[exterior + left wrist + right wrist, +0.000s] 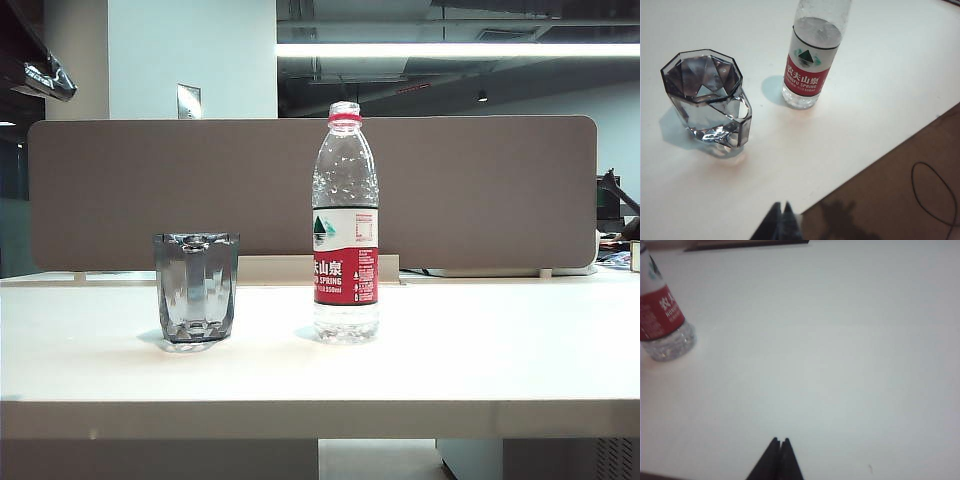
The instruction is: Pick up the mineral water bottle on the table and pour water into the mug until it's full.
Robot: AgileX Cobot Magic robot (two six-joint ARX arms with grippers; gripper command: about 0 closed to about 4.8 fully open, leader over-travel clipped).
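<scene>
- The mineral water bottle stands upright near the middle of the exterior view, slightly right of center, on the white bench. It has a red cap and a red-and-white label with Chinese characters. It looks largely empty; the water level cannot be told for sure.
- The mug, a smoky-grey faceted glass, stands upright to the left of the bottle in the exterior view, near it but clearly apart. In the left wrist view it appears to hold clear water filling a good part of it.
- Nothing stands between bottle and mug; the bench around them is bare.
- Behind both runs a brown-grey divider panel, with a lit ceiling strip at the upper right of the exterior view.
- The left tool shows only as dark fingertips pressed together at the lower edge of its wrist view, clenched on nothing, above the bench edge and well apart from the mug and the bottle.
- Past the bench edge in that view lies brown floor with a thin black cable.
- The right tool is likewise clenched, tips meeting, empty, over bare bench; the bottle's base stands well apart from it.
- Only the left arm appears in the exterior view, at its upper-left corner.
</scene>
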